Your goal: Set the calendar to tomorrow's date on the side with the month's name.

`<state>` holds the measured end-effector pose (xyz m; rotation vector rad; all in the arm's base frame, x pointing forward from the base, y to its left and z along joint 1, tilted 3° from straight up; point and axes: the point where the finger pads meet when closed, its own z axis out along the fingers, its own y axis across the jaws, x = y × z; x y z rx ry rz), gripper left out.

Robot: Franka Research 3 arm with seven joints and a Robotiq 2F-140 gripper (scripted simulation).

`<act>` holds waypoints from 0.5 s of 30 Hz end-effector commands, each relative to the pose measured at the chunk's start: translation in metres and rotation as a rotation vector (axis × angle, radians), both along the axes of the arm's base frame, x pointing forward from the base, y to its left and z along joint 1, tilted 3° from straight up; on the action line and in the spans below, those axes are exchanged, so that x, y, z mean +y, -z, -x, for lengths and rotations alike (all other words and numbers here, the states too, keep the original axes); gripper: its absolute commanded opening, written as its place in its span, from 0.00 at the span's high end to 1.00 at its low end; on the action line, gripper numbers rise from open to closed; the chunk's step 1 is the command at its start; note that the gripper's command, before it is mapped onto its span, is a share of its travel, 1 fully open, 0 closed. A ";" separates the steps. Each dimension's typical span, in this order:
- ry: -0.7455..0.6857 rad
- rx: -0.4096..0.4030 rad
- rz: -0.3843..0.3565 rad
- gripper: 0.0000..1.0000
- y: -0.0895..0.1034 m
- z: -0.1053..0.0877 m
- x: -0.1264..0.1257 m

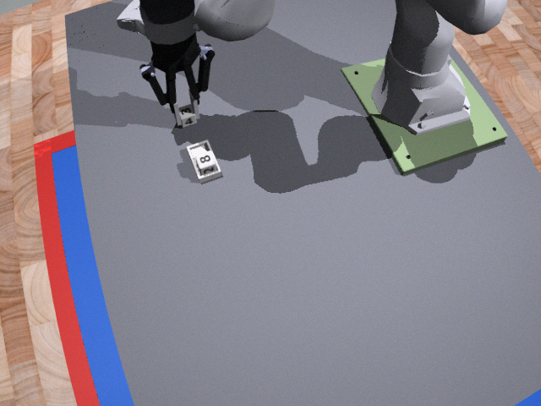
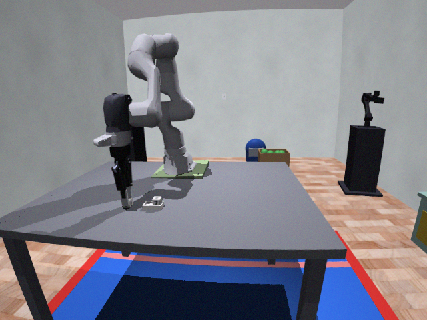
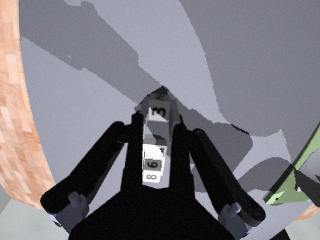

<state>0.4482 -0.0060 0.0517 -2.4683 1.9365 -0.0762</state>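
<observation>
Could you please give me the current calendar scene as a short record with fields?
gripper: pointing down, fingers closed on a cube
gripper location: beside the tray, outside it
held cube: shows a 4 in the top view, a 3 in the wrist view
tray: on the table
other cube: in the tray, 8 visible
date: not yet set; one cube outside tray

Two cubes [image 1: 188, 118] [image 3: 158, 111] — one tray [image 1: 211, 178] [image 2: 153, 207] — one table [image 1: 305, 262] [image 2: 220, 220].
</observation>
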 end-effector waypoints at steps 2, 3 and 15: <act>-0.009 -0.003 0.000 0.84 0.000 -0.001 0.002; -0.009 -0.003 0.000 0.84 0.001 -0.001 0.002; -0.009 -0.003 0.000 0.84 0.002 -0.001 0.002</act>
